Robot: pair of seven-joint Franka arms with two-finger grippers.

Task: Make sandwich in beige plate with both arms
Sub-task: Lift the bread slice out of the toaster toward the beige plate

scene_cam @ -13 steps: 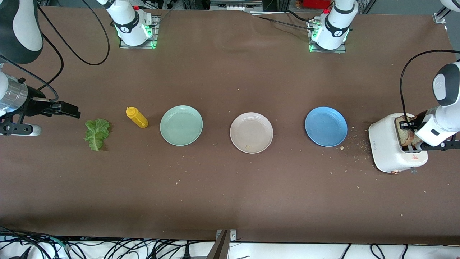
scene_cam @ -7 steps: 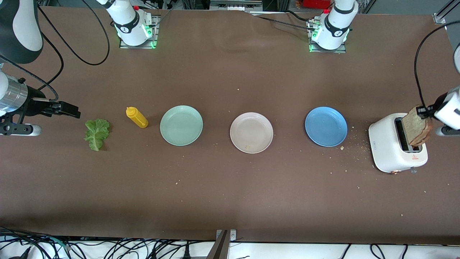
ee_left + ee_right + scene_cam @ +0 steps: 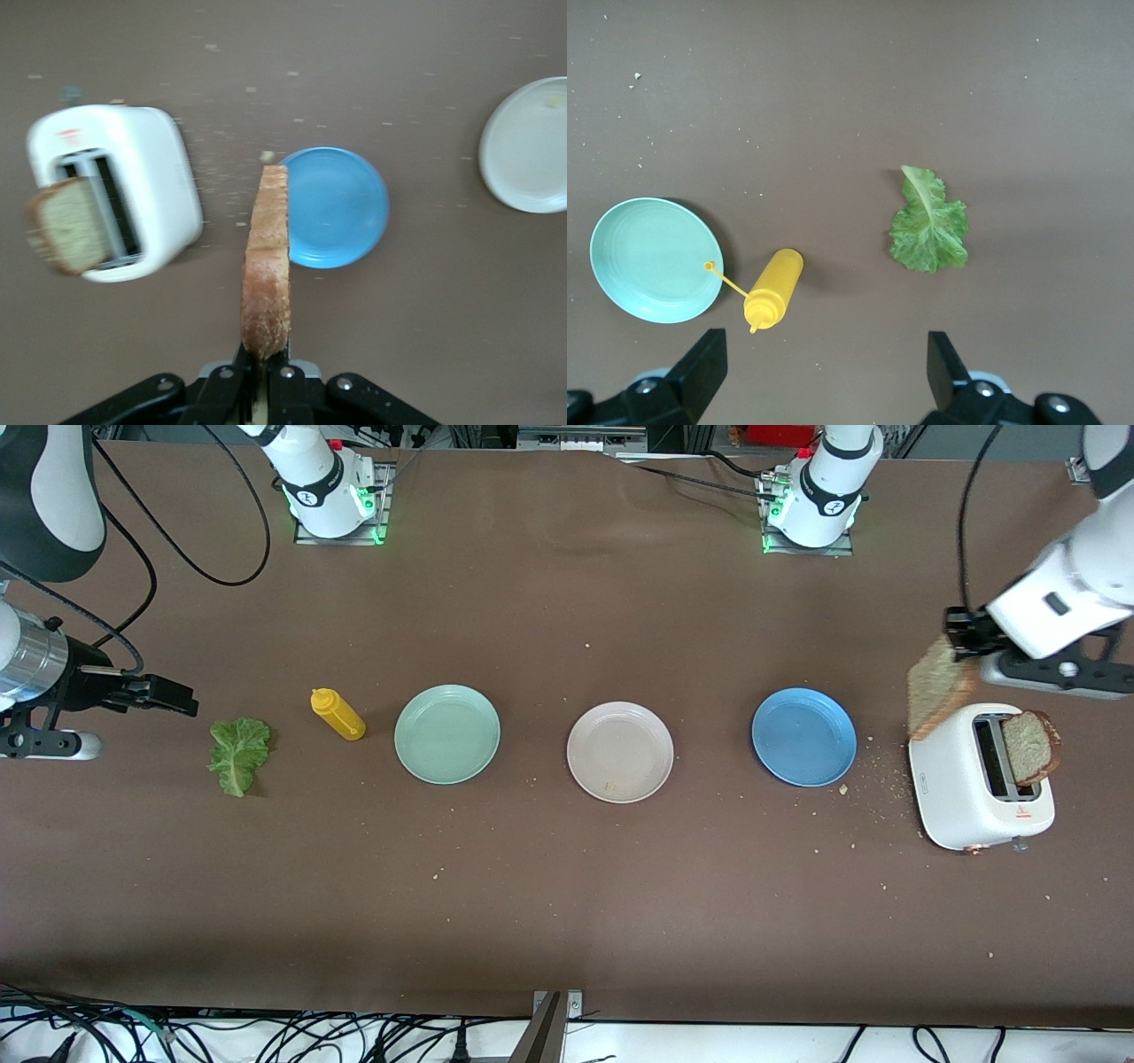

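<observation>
My left gripper [image 3: 961, 642] is shut on the top edge of a brown bread slice [image 3: 941, 688], which hangs upright in the air over the toaster's side facing the blue plate. In the left wrist view the slice [image 3: 267, 266] stands edge-on in the left gripper [image 3: 263, 363]. A second bread slice [image 3: 1030, 746] sticks out of the white toaster [image 3: 952, 779]. The beige plate [image 3: 620, 751] lies mid-table, bare but for a crumb. A green lettuce leaf [image 3: 238, 755] lies toward the right arm's end. My right gripper [image 3: 168, 695] waits open above the table beside it, holding nothing.
A blue plate [image 3: 803, 736] lies between the toaster and the beige plate. A mint green plate [image 3: 447, 733] and a yellow squeeze bottle [image 3: 337, 714] on its side lie between the beige plate and the lettuce. Crumbs dot the brown table around the toaster.
My left gripper has pulled the bread slice up out of the toaster and carried it toward the blue plate. The second slice now shows in the toaster. The right arm stayed still.
</observation>
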